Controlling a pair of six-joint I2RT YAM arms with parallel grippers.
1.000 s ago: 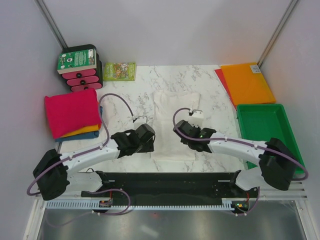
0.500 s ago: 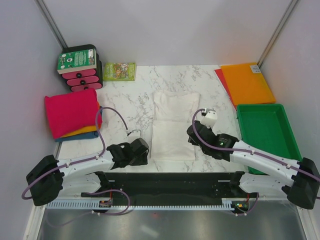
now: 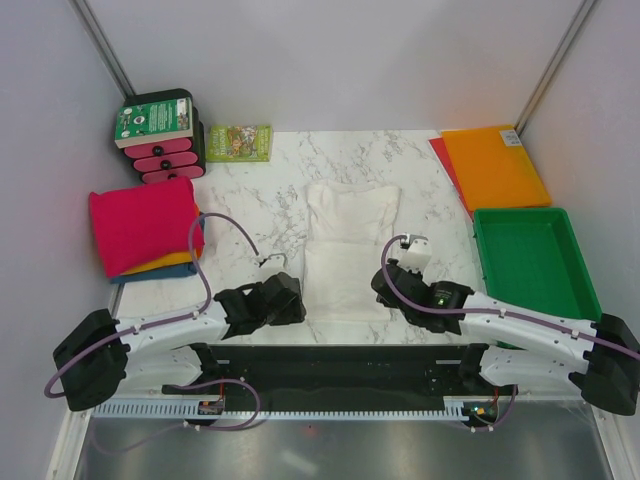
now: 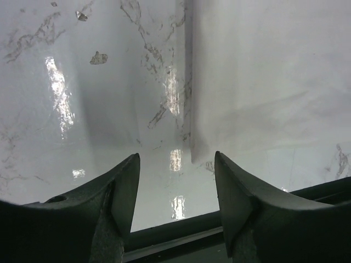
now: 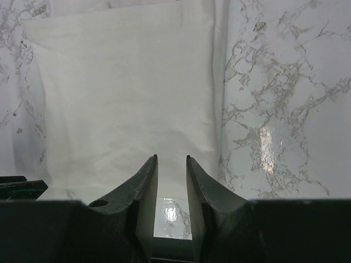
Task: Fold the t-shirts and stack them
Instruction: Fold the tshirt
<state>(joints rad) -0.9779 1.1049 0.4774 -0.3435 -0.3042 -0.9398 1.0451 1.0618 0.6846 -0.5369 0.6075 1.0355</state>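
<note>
Left gripper (image 4: 175, 160) parted wide, right gripper (image 5: 171, 160) parted narrowly, both empty by lower-centre hem of white t-shirt (image 3: 348, 250); a single-layer pinch could undo the folds.

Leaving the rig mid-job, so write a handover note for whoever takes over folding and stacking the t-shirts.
Left end effector: open, empty, low by the white t-shirt's near left corner.
Right end effector: narrowly open, empty, facing its near edge.
Done: white t-shirt partly folded into a long rectangle mid-table; pile of pink, orange and blue t-shirts at the left.
Remaining: finish folding the white one, stack it on the pile.
</note>
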